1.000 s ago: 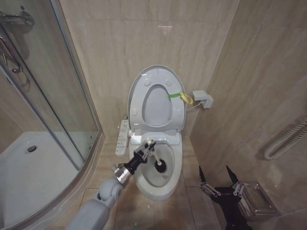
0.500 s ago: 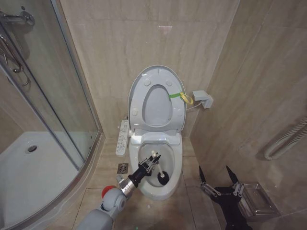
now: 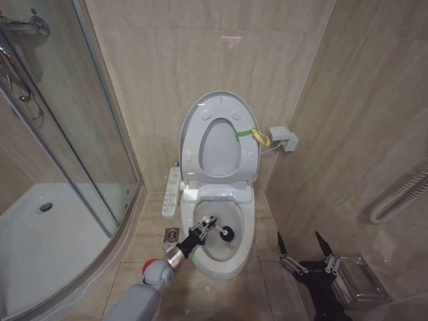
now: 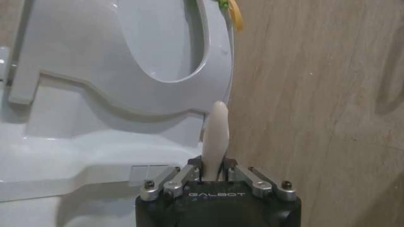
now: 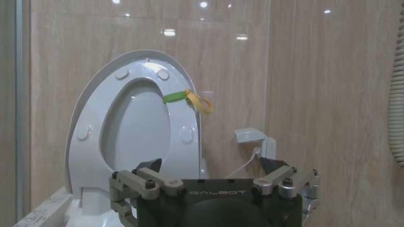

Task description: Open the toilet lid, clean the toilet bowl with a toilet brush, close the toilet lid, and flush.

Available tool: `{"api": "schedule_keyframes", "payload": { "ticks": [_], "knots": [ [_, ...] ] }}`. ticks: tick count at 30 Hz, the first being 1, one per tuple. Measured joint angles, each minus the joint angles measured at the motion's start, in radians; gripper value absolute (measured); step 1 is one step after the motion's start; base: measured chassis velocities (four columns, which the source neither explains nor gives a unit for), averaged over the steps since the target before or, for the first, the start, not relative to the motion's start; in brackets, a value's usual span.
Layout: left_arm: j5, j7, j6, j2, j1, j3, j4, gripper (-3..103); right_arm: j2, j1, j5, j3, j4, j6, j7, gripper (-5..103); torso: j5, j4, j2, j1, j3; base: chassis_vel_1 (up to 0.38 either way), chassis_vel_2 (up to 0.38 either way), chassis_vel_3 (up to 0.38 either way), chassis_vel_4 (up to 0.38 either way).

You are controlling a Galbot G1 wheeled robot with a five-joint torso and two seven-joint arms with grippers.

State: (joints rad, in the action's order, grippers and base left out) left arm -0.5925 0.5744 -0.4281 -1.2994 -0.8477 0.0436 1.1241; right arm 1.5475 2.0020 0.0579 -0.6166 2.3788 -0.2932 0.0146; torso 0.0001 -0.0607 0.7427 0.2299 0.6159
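Head view, small tiled bathroom; all places given from the bowl (image 3: 221,262).

Item 1, lid (image 3: 190,120): upright behind the bowl against the back wall, seat (image 3: 246,157) raised flat against it, green-yellow tag (image 3: 249,133) on the seat's right edge. Opening step judged done.

Item 2, brush (image 3: 226,234): dark head inside the bowl, near its centre and low in the basin; white handle (image 4: 215,137) runs up to the left gripper.

Item 3, left gripper (image 3: 203,228): over the bowl's left side, jaws pinched on the handle, seen close in the left wrist view. Step in hand, by judgement: scrubbing the bowl.

Item 4, right gripper (image 3: 304,257): parked low, well right of the bowl, fingers spread, empty.

Next move, by judgement: sweep the head round the inner wall under steady pressure, without letting the thin handle twist in the grip; then lift it clear of the rim before the lid comes down. Closing and flushing remain.

Surface: glazed white ceramic, smooth and curved; the head is likely to slide.

Room: control panel (image 3: 171,190) just left of the bowl; floor drain (image 3: 171,235) left of it; glass shower screen (image 3: 67,134) and white tray (image 3: 40,234) farther left; wall box (image 3: 282,138) with cord to the upper right; metal holder (image 3: 358,277) and ribbed hose (image 3: 401,197) far right. Beige tile walls and floor, tight clearance both sides.
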Motion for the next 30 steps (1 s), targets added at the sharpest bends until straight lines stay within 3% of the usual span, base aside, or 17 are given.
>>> {"api": "schedule_keyframes", "payload": {
  "ticks": [6,9,13,20,22,26,29,30],
  "knots": [
    [-0.037,-0.03,0.055,0.032,-0.007,0.037,0.161,19,0.0,0.0,0.0,0.0,0.0,0.0,0.0,100,-0.0002,-0.0003,0.0,0.0,0.0,0.0,0.0,0.0,0.0],
    [-0.096,-0.057,0.103,0.058,-0.017,0.051,0.288,19,0.0,0.0,0.0,0.0,0.0,0.0,0.0,100,-0.0002,-0.0003,0.0,0.0,0.0,0.0,0.0,0.0,0.0],
    [-0.109,-0.057,0.109,0.056,-0.02,0.049,0.289,19,0.0,0.0,0.0,0.0,0.0,0.0,0.0,100,-0.0002,-0.0003,0.0,0.0,0.0,0.0,0.0,0.0,0.0],
    [-0.052,0.013,0.02,0.005,-0.015,0.013,0.021,19,0.0,0.0,0.0,0.0,0.0,0.0,0.0,100,0.0,0.0003,0.0,0.0,0.0,0.0,0.0,0.0,0.0],
    [-0.048,0.017,0.015,0.002,-0.013,0.011,0.01,19,0.0,0.0,0.0,0.0,0.0,0.0,0.0,100,-0.0003,0.0008,0.0,0.0,0.0,0.0,0.0,0.0,0.0],
    [-0.058,0.013,0.028,0.007,-0.006,0.017,0.055,19,0.0,0.0,0.0,0.0,0.0,0.0,0.0,100,-0.0001,0.0003,0.0,0.0,0.0,0.0,0.0,0.0,0.0],
    [-0.088,-0.012,0.063,0.017,0.017,0.042,0.154,20,0.0,0.0,0.0,0.0,0.0,0.0,0.0,100,-0.0002,-0.0003,0.0,0.0,0.0,0.0,0.0,0.0,0.0],
    [-0.126,-0.041,0.101,0.028,0.029,0.068,0.252,20,0.0,0.0,0.0,0.0,0.0,0.0,0.0,100,-0.0001,-0.0004,0.0,0.0,0.0,0.0,0.0,0.0,0.0]
  ]
}}
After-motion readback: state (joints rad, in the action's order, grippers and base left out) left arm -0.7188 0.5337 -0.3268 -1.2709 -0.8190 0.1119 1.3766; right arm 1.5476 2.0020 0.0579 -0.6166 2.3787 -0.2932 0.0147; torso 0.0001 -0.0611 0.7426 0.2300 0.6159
